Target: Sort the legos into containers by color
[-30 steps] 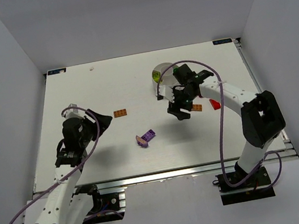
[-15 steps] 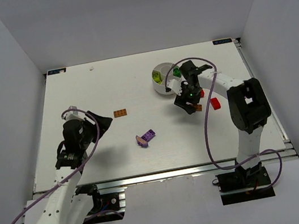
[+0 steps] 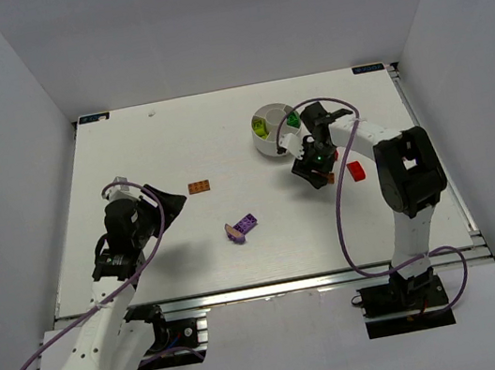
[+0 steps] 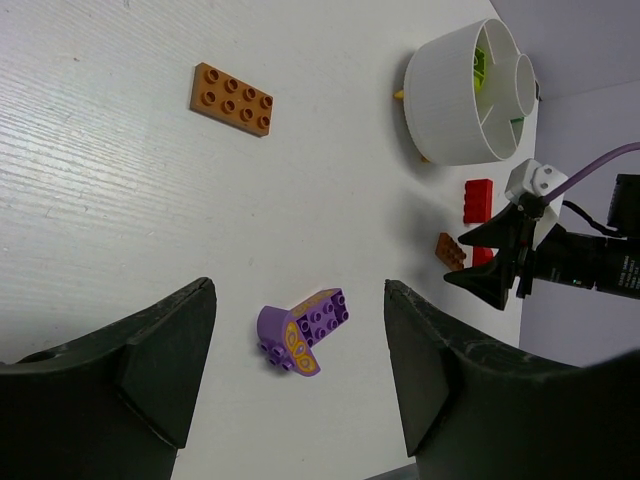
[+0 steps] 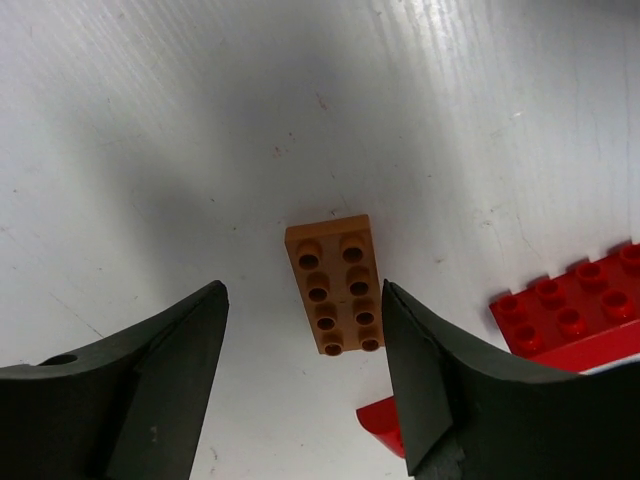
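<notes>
We see the right gripper (image 3: 314, 172) swung in beside the dish (image 3: 267, 147), lowered over the small orange brick (image 5: 335, 298); elbow folded inward; jaws slightly narrower

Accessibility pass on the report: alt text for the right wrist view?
A small orange studded plastic brick lies flat on the white table, centred between the open black jaws of the right gripper. A red studded plastic brick lies at the right edge, partly behind one jaw.
</notes>
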Robot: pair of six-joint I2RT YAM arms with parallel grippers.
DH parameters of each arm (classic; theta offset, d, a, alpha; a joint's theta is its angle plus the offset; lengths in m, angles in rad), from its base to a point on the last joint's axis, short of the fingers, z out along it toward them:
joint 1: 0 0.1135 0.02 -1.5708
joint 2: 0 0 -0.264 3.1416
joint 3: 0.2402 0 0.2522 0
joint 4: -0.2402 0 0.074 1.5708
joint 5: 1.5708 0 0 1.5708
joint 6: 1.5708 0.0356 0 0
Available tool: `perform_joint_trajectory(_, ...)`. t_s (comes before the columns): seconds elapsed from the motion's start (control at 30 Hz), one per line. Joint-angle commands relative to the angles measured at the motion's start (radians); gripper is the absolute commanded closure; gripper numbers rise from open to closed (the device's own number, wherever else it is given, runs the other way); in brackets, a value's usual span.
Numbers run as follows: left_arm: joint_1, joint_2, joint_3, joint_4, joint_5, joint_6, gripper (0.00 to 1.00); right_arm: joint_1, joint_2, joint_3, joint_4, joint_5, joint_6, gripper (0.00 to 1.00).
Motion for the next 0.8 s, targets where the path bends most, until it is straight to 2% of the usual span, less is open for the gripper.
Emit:
perform_joint_trajectory(0.0, 0.002, -0.008, -0.006, 0.012, -0.008, -0.006, 0.23, -0.002, 0.012, -0.008, 0.003, -0.042, -0.041, 0.33)
perform_joint_trajectory(0.47, 0.002, -0.002, -0.004, 0.022, -0.003, -0.013, 0.23, -0.002, -0.006, -0.118, 0.071, -0.037, -0.078, 0.63)
perform_joint_trajectory(0.6, 0.002, -0.002, -0.006, 0.025, -0.004, -0.018, 0.23, -0.004, -0.024, -0.140, 0.078, -0.054, -0.094, 0.76)
perform_joint_trajectory(0.67, 0.002, 0.000, -0.004, 0.028, -0.001, -0.021, 0.23, -0.004, -0.037, -0.144, 0.080, -0.071, -0.097, 0.76)
perform_joint_trajectory(0.77, 0.002, 0.001, -0.002, 0.030, 0.002, -0.023, 0.23, -0.004, -0.040, -0.140, 0.083, -0.072, -0.097, 0.61)
